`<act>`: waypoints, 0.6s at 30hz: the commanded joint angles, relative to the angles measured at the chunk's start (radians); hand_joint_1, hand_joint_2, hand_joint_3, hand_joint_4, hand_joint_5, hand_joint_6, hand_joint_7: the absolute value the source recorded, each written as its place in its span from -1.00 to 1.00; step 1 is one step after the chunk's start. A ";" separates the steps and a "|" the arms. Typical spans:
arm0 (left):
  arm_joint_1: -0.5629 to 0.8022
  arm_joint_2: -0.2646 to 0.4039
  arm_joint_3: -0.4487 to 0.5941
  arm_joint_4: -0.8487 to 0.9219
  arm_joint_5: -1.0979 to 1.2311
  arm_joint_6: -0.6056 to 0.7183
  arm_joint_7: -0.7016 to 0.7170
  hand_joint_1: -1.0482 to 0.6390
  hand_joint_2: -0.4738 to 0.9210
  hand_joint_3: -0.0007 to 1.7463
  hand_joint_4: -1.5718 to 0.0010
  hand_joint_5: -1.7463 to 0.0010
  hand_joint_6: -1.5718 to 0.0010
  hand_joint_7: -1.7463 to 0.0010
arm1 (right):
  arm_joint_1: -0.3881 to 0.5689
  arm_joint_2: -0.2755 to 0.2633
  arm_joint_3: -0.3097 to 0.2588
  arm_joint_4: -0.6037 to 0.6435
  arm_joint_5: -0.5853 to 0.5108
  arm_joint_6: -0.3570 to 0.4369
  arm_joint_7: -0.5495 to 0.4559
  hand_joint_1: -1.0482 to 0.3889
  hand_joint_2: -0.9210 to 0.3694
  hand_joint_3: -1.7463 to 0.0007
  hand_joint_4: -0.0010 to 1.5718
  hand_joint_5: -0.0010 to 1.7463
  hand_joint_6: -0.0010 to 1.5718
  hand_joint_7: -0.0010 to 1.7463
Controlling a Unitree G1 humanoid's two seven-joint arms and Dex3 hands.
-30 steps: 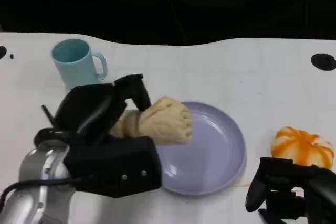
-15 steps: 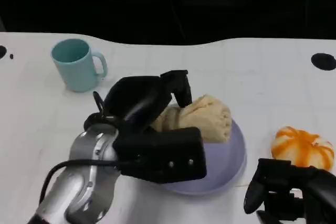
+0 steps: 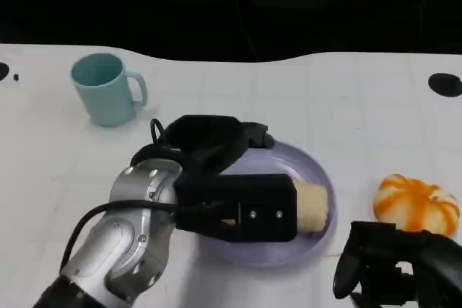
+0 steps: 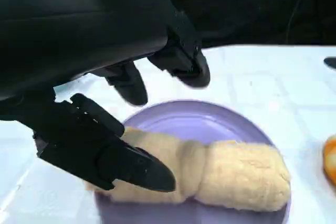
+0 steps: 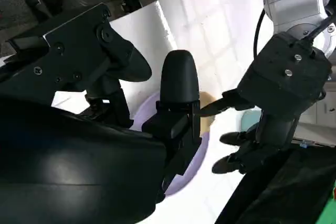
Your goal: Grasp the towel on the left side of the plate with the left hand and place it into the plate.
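beige towel, lavender plate, teal mug, orange-white striped pumpkin.

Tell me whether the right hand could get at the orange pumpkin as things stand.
Probably yes. The right hand hangs at the table's near edge just in front of the orange pumpkin, with only bare table between them. The left hand is busy over the plate, off to the side.
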 commanded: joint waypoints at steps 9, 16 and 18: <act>0.041 0.085 0.072 -0.155 -0.076 -0.006 -0.108 -0.74 1.00 -0.91 0.83 0.73 0.80 0.99 | -0.005 -0.014 -0.002 -0.012 -0.006 -0.008 0.001 0.39 -0.38 -0.34 -0.06 0.96 -0.18 0.69; 0.165 0.085 0.278 -0.349 -0.357 0.081 -0.171 -0.49 1.00 -0.93 0.53 0.51 0.47 0.85 | -0.011 -0.016 -0.002 -0.015 -0.006 -0.004 0.001 0.39 -0.37 -0.35 -0.06 0.98 -0.18 0.70; 0.194 0.092 0.323 -0.398 -0.426 0.112 -0.187 -0.43 1.00 -0.90 0.38 0.44 0.31 0.83 | -0.011 -0.014 -0.007 -0.016 0.002 -0.001 0.003 0.40 -0.37 -0.36 -0.06 0.98 -0.18 0.70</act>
